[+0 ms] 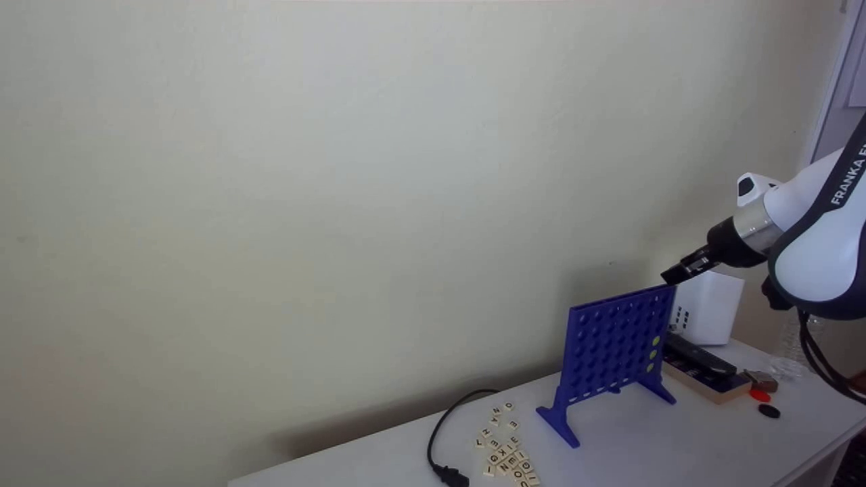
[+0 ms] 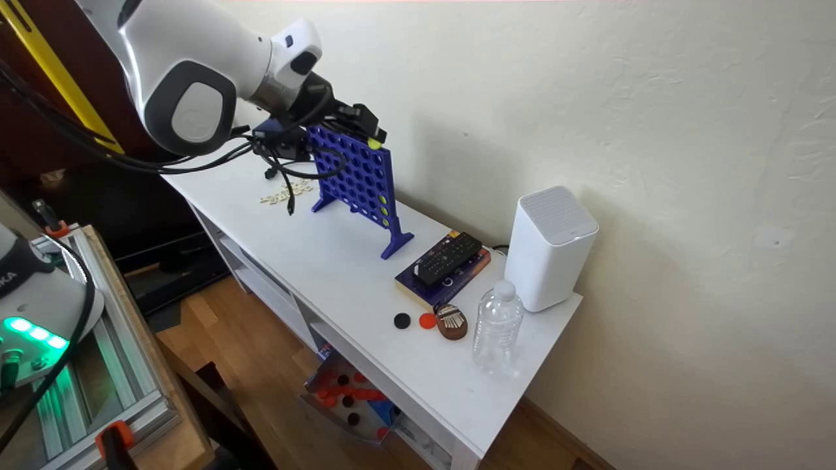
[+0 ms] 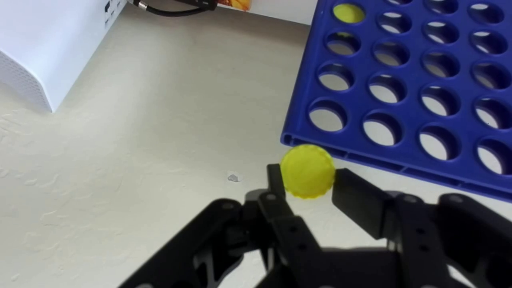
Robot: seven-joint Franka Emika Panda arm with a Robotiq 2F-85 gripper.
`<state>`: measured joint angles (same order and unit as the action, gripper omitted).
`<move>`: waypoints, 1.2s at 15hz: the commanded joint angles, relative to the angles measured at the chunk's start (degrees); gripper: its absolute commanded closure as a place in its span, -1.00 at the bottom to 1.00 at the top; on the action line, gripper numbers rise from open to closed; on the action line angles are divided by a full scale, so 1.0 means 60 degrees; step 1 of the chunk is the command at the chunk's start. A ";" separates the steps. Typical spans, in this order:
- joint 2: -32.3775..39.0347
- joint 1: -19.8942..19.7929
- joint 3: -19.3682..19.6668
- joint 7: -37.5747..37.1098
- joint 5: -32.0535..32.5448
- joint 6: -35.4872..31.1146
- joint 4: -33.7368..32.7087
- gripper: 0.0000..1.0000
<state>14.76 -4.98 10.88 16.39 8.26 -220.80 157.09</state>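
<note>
Claw (image 3: 308, 182) pinched on opposite edges of a yellow disc (image 3: 307, 169), I hold it at the top edge of the blue grid (image 3: 413, 96), by the end column where three yellow discs (image 1: 653, 354) sit low; whether it touches the grid, I cannot tell. Left to right in an exterior view, I have letter tiles (image 2: 279, 196) on the worktop (image 2: 313, 254), the grid standing upright, a black disc (image 2: 402, 320) just beside a red disc (image 2: 427, 320), a remote (image 2: 447, 258) on a book (image 2: 439, 288), a thumb piano (image 2: 452, 324), a clear bottle (image 2: 498, 329), and a white box (image 2: 552, 254) near the wall (image 2: 705, 143).
</note>
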 commanded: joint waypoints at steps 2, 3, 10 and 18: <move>0.0008 -0.0081 -0.0174 0.0025 0.0071 -0.0096 0.0043 0.74; 0.0023 -0.0066 -0.0193 0.0034 0.0051 -0.0120 0.0041 0.74; 0.0095 -0.0109 -0.0291 -0.0024 0.0123 -0.0369 0.0006 0.74; 0.0320 -0.0247 -0.0277 -0.0087 0.0372 -0.0747 -0.0052 0.74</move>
<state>15.34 -5.13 9.67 16.40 8.47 -223.36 157.09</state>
